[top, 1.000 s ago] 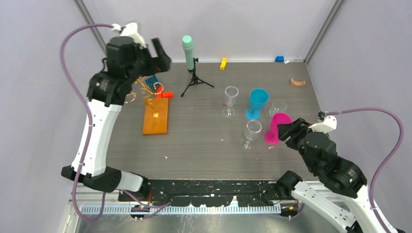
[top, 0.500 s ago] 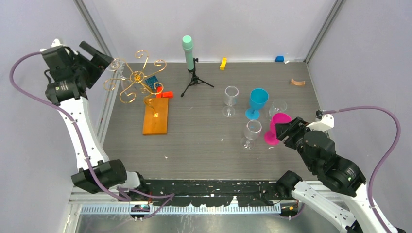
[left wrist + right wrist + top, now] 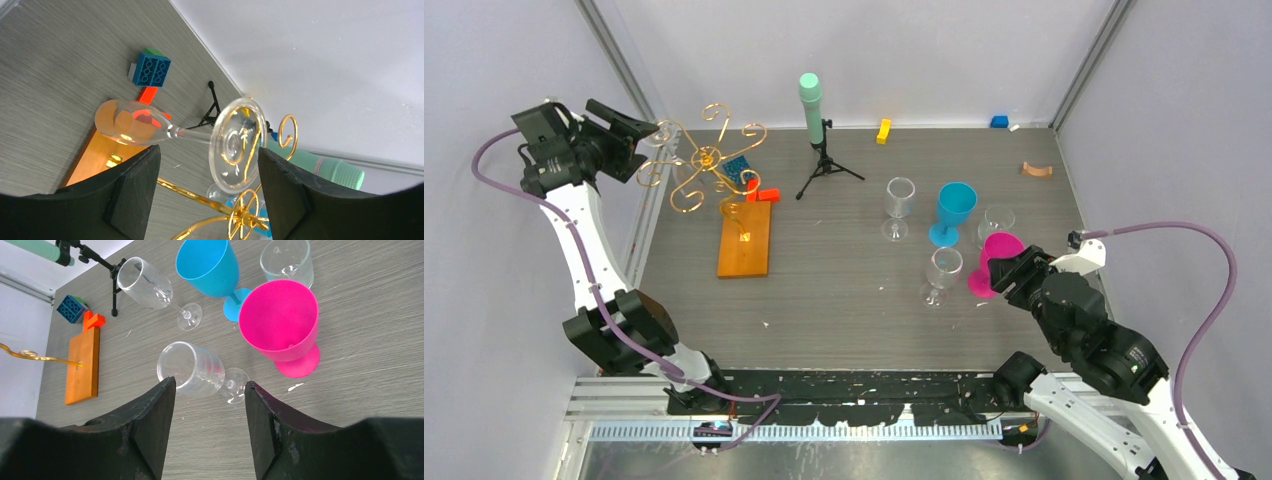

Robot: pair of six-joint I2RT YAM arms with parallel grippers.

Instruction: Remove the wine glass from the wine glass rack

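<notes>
From above, the left gripper (image 3: 636,128) is seen near the far-left corner, close by the rack (image 3: 709,160). In the left wrist view its jaws are spread. The glass (image 3: 150,127) hangs sideways ahead, foot hooked on the rack. The stem should be centred before closing. In the right wrist view, the right gripper (image 3: 209,385) is spread, empty.

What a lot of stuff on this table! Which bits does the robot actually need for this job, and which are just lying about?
Needed: wine glass, wine glass rack, left end effector.

Lying about: blue goblet, pink goblet, standing clear glasses, green-topped tripod, yellow block, blue brick.
</notes>
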